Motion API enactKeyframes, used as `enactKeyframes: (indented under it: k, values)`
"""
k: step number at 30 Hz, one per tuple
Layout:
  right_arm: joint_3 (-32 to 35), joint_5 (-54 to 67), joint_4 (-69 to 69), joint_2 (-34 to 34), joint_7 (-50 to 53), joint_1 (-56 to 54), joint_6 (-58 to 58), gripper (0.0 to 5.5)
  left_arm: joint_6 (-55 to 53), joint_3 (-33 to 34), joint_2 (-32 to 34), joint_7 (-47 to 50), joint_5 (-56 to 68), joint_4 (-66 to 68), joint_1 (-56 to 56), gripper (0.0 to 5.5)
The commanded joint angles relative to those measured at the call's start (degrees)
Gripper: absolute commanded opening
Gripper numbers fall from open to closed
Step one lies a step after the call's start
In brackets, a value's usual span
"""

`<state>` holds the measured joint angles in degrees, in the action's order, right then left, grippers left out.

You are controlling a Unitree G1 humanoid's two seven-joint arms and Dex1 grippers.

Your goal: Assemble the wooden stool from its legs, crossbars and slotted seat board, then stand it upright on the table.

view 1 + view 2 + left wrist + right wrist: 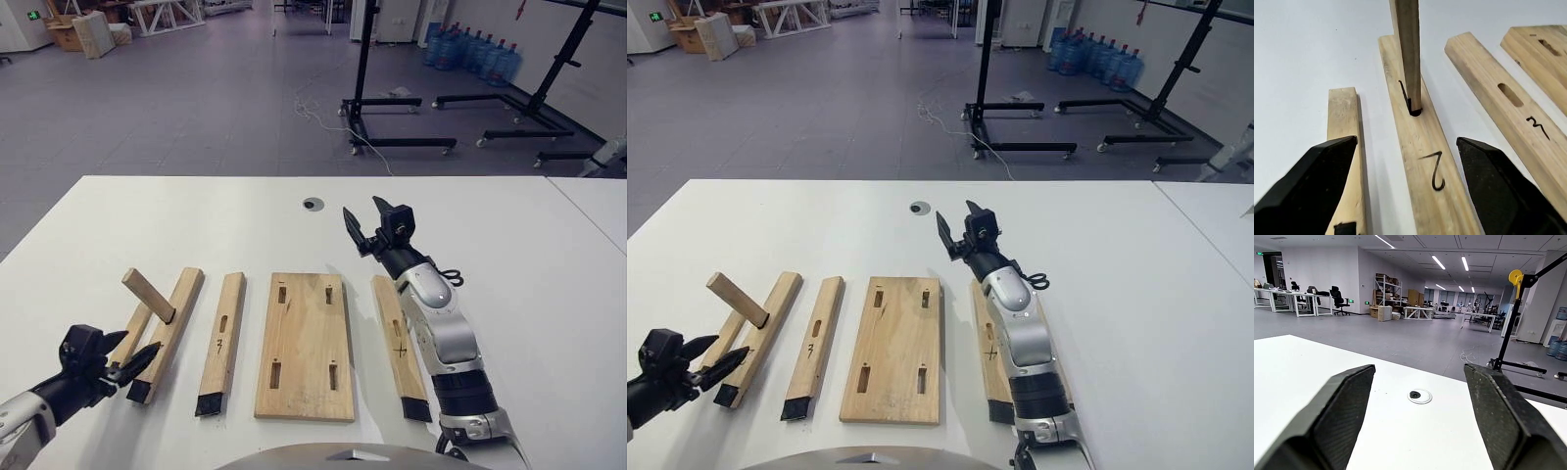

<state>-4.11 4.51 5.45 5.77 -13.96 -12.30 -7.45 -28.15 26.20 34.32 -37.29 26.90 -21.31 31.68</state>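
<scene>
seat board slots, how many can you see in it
4. On the seat board, two short slots sit near the far end, left and right, and two longer slots near the near end, left and right. Nothing covers the board.

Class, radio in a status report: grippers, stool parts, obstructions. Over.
Left gripper open, at near end of leg two. Right gripper open, empty, raised. One crossbar slotted in leg two; seat board flat, unattached. Right arm covers rightmost leg.
</scene>
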Motion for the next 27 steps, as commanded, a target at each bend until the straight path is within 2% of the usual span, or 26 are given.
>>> enactKeyframes:
  k: [1, 11, 21, 27]
  values:
    - [-0.06, -0.09, 0.65, -0.06, 0.31, -0.53, -0.76, 3.33, -3.01, -3.64, -0.39, 3.14, -2.18, -0.6, -1.96, 3.79]
    - [-0.09, -0.05, 0.49, -0.32, 0.44, -0.82, -0.56, 3.33, -10.6, -9.32, -0.62, 6.72, -3.15, -1.0, -4.19, 3.79]
    - [0.43, 0.32, 0.37, -0.31, 0.45, -1.17, -0.68, 3.33, -10.1, -11.14, 0.08, 8.43, -7.31, 1.37, -5.42, 2.13]
    - [0.52, 0.51, 0.24, -0.35, 0.37, -1.3, -0.77, 3.33, -5.96, -11.25, -1.95, 8.09, -7.17, 1.97, -6.45, 2.04]
